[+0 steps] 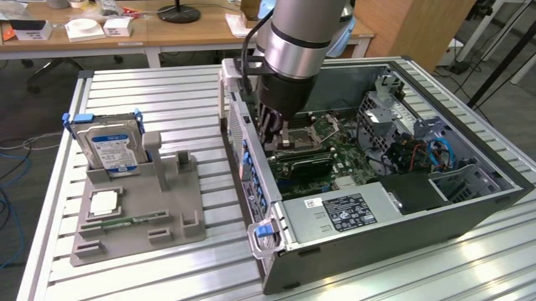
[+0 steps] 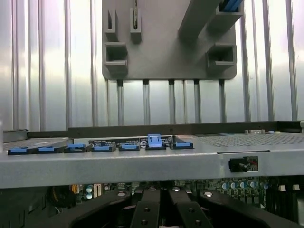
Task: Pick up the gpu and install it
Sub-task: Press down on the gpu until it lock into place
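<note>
Inside the open case, at the 12 o'clock end of the motherboard in the exterior view, the gripper hangs with its fingers brought together. The wrist view confirms the closure: the dark fingers meet with no gap, just behind the case wall and its row of blue clips. Whether anything is pinched between them cannot be told.

The gpu is read as the dark, slim card standing on edge on the motherboard. It lies just beside the fingertips, at about 5 o'clock from them. Its long axis runs roughly 9 to 3 o'clock across the exterior view, parallel to the power supply nearer the camera. Contact between fingertips and card is not resolved.

Outside the case, at 9 o'clock, the grey holder carries the hard drive upright at its far end. The tall post beside the drive stands empty. Judged from this, the card has left the holder and sits at or near its slot.
</note>
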